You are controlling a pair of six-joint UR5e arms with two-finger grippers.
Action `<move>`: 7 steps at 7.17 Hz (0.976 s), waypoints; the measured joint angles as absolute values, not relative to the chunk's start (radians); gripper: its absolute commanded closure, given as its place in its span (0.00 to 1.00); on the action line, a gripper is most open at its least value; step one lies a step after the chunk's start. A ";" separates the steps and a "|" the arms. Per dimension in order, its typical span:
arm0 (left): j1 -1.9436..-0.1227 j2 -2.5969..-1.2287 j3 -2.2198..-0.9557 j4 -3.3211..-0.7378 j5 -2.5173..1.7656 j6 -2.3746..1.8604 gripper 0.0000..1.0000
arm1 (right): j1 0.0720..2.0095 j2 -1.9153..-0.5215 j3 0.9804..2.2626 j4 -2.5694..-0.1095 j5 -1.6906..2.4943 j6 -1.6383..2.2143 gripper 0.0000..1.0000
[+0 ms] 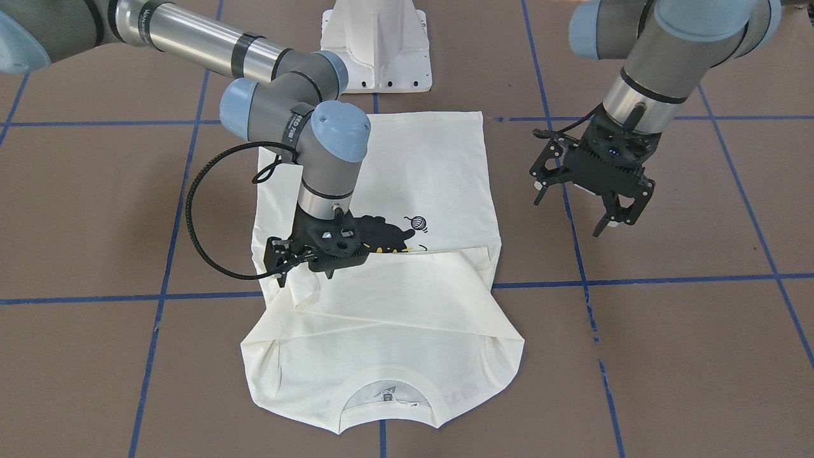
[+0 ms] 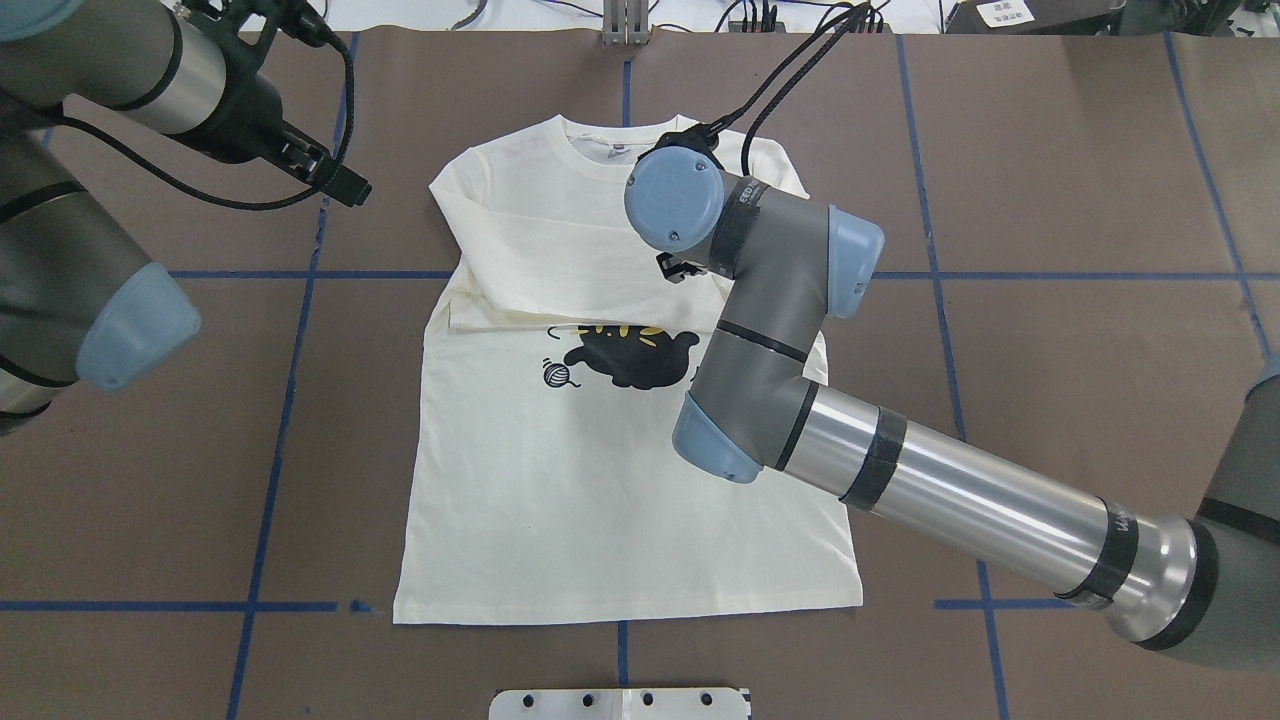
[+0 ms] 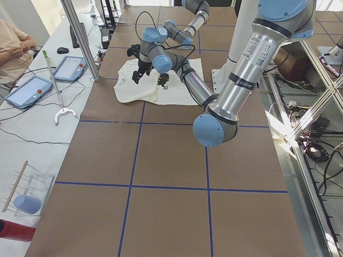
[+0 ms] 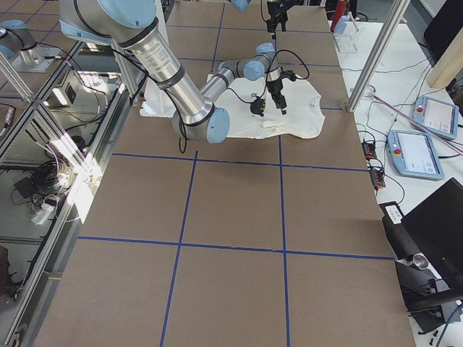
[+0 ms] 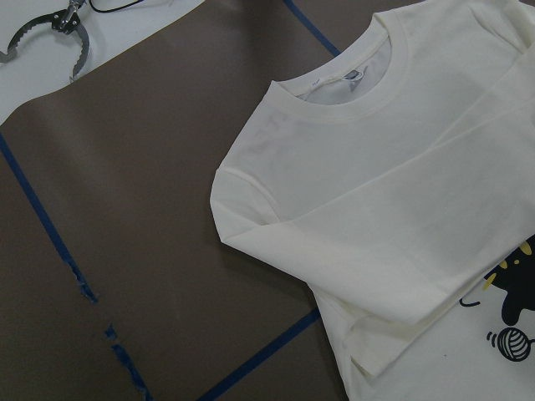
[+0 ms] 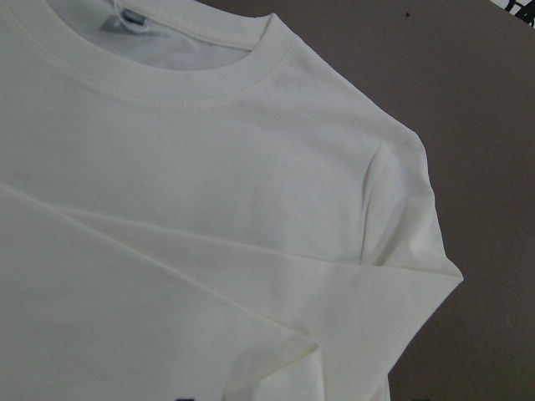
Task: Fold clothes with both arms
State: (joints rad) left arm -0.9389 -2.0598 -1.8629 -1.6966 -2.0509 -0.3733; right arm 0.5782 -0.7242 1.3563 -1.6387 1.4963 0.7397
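Observation:
The clothes are one cream T-shirt, lying flat with the black cat print facing up. Both sleeves are folded across the chest and the collar points away from the robot. My right gripper is low over the folded sleeve at the shirt's edge; its fingers stand apart and the cloth beneath is slightly bunched. In the overhead view the wrist mostly hides it. My left gripper hangs open above bare table beside the shirt, holding nothing. Both wrist views show the shirt and table, no fingers.
The white base pedestal stands at the robot's side of the brown table, which is marked with blue tape lines. Metal tongs lie past the table's far edge. A person and tablets are beside the table.

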 measured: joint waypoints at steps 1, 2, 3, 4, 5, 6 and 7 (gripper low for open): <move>-0.939 -2.059 -1.862 -1.697 -2.051 -0.377 0.00 | 0.567 -0.735 1.356 -1.639 1.488 0.729 0.11; -0.938 -2.059 -1.862 -1.697 -2.051 -0.378 0.00 | 0.560 -0.747 1.356 -1.640 1.478 0.724 0.11; -0.938 -2.059 -1.862 -1.697 -2.051 -0.379 0.00 | 0.557 -0.759 1.356 -1.640 1.471 0.719 0.11; -0.938 -2.059 -1.861 -1.697 -2.051 -0.380 0.00 | 0.556 -0.768 1.356 -1.641 1.467 0.709 0.11; -0.937 -2.059 -1.861 -1.698 -2.051 -0.381 0.00 | 0.556 -0.774 1.356 -1.642 1.462 0.690 0.11; -0.937 -2.059 -1.861 -1.698 -2.051 -0.382 0.00 | 0.560 -0.782 1.356 -1.645 1.455 0.658 0.11; -0.936 -2.060 -1.861 -1.698 -2.051 -0.383 0.00 | 0.576 -0.794 1.363 -1.652 1.449 0.614 0.11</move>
